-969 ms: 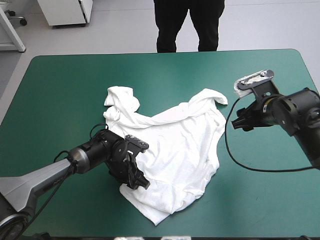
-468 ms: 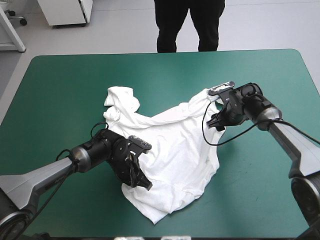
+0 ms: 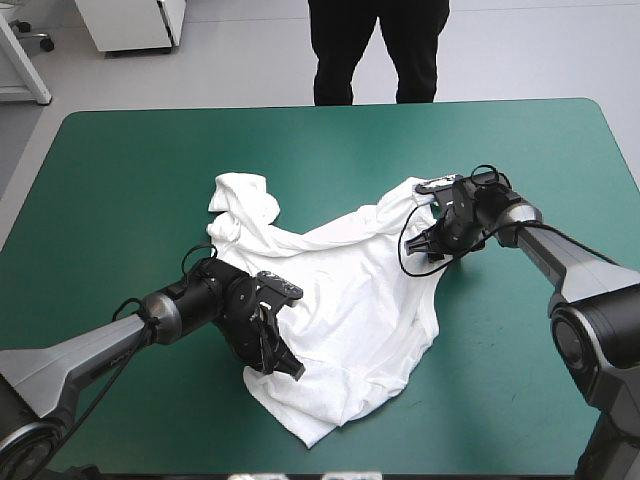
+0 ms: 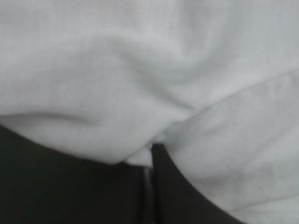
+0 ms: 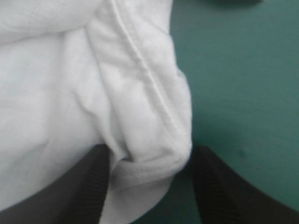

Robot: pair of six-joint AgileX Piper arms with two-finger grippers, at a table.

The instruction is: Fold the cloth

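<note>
Bare teal-green table [image 3: 120, 180] lies open on the left. The left gripper [image 3: 278, 358] stays pinched on the near-left edge of the T-shirt [image 3: 350, 290], which is spread mid-table. The right gripper [image 3: 432, 247], fingers apart astride a hemmed fold, has moved in from the open right side.

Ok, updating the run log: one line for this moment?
T-shirt: spread, rumpled | left hand: shut on T-shirt | right hand: open, straddling T-shirt edge

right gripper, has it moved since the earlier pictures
Yes. The right gripper has come away from the table's right edge, toward its middle, to the T-shirt's edge, jaws open around a fold.
</note>
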